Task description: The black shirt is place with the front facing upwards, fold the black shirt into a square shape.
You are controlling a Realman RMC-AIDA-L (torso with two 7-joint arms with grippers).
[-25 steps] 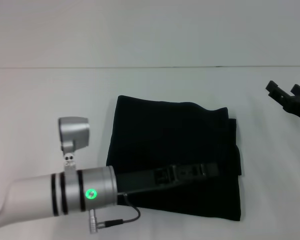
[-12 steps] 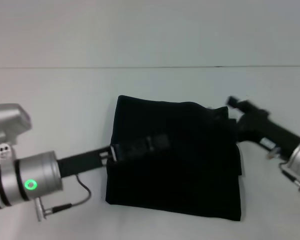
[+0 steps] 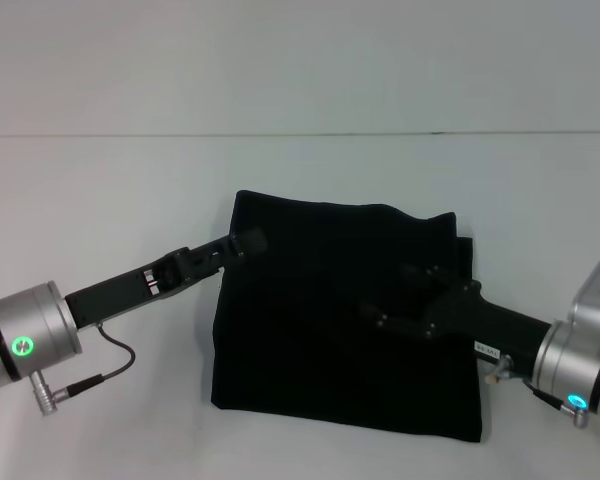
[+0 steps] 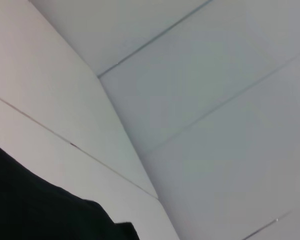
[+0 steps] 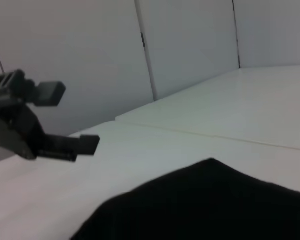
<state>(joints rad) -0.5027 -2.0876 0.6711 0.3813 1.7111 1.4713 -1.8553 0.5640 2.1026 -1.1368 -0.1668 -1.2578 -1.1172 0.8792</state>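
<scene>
Already folded near-square, the shirt (image 3: 345,325) lies mid-table (image 3: 100,200) — only tidying judged left. Left gripper (image 3: 248,242) at its far-left corner, right gripper (image 3: 405,300) over its middle; grip unreadable. Right wrist view: left gripper's fingers (image 5: 52,92) apart, holding nothing — just beyond the cloth.

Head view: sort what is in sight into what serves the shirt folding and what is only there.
Serves the job:
black shirt, folded into a rough rectangle
left gripper, at the shirt's far left corner, open
right gripper, over the shirt's right half

Only there:
white table
</scene>
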